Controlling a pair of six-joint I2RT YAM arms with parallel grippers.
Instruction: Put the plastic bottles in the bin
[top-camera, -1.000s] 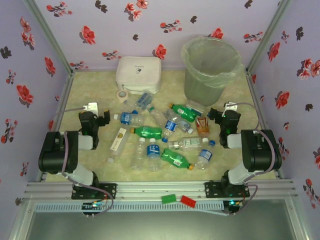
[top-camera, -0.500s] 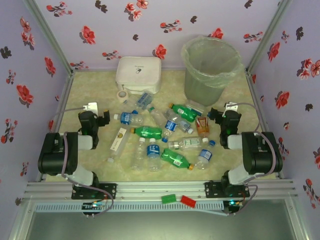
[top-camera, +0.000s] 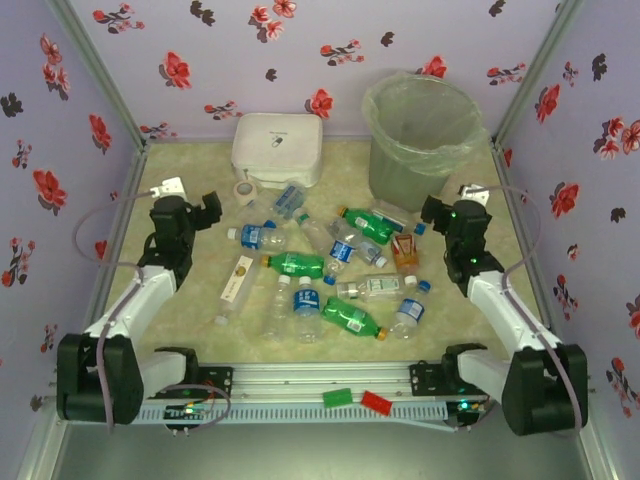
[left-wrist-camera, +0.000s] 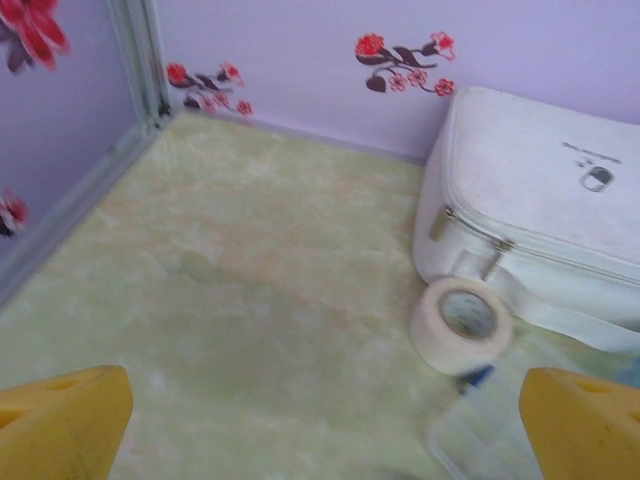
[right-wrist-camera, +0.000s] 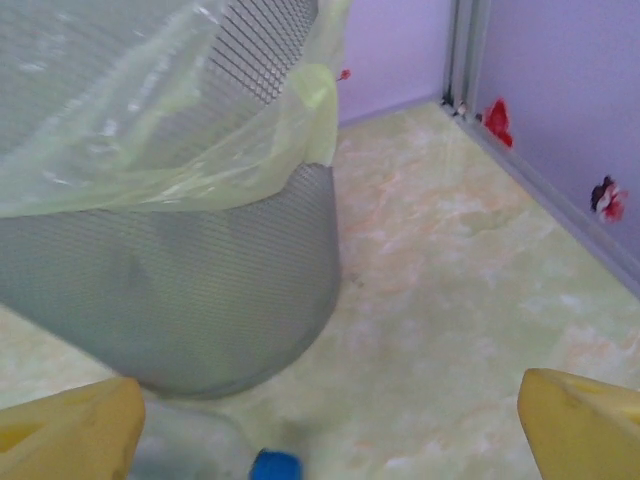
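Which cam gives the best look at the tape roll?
Left wrist: the tape roll is close, its core hole visible, right by the white box. Top external shows it as a small ring by that box.

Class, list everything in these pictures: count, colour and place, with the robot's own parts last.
bin: one, grey-green, clear liner, far right.
white box: one, white, far centre.
tape roll: one, pale, before the box.
green bottles: three, green, lying mid-table.
clear bottles: roughly nine, blue labels, scattered mid-table.
small brown item: one, brown, right of the pile.
blocks: two, green and red, near rail.
left gripper: one, black, open, near the tape roll.
right gripper: one, black, open, beside the bin.
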